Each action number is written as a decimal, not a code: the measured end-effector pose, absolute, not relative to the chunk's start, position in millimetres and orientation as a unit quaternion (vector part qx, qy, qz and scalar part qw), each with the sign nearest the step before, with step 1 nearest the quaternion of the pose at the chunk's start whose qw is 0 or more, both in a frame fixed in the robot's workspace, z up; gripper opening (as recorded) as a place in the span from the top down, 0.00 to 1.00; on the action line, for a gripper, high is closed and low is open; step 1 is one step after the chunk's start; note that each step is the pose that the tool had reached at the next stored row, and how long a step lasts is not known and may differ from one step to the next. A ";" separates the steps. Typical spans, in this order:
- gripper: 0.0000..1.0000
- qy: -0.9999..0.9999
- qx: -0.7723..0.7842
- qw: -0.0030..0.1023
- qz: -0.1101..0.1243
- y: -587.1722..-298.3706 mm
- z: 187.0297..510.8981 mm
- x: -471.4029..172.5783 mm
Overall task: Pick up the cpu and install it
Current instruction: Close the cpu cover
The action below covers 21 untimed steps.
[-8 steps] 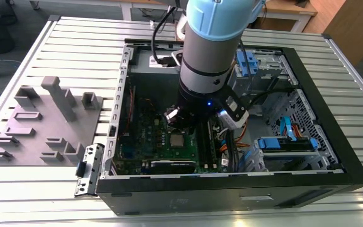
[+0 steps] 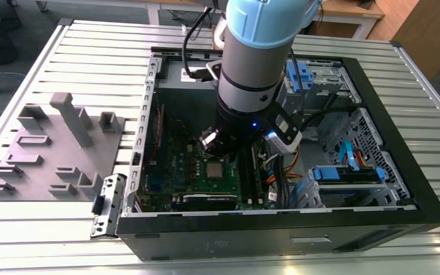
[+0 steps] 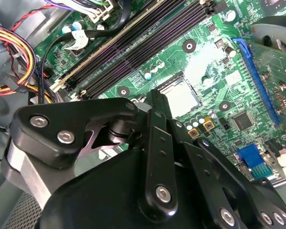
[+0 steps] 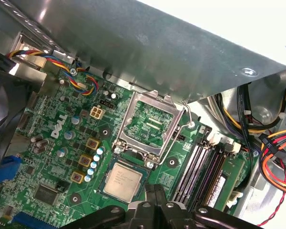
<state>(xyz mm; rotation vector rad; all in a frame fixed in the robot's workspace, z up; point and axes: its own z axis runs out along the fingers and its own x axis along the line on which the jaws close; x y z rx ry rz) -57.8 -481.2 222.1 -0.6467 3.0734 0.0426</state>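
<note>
The cpu (image 4: 125, 179) is a small square chip with a silver-grey top. It lies flat in its socket on the green motherboard (image 4: 52, 191), and it also shows in the second wrist view (image 3: 181, 98) and the exterior view (image 2: 216, 169). The socket's metal load plate (image 4: 150, 121) stands hinged open beside it. My gripper (image 4: 155, 190) hangs just above the board at the chip's edge, its black fingers (image 3: 155, 102) drawn together with nothing between them. In the exterior view the gripper (image 2: 215, 152) is deep inside the computer case (image 2: 281, 229).
Black memory slots (image 4: 200, 167) run beside the socket. Coloured cable bundles (image 4: 276, 148) hang near the case wall (image 4: 181, 47). A graphics card (image 2: 208, 200) and a blue drive cage (image 2: 346, 175) crowd the case. A grey plastic tray (image 2: 52, 149) lies on the slatted table at the exterior view's left.
</note>
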 end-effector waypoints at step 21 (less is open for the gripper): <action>0.89 0.978 -0.206 0.000 0.014 -465.6 220.2 -53.8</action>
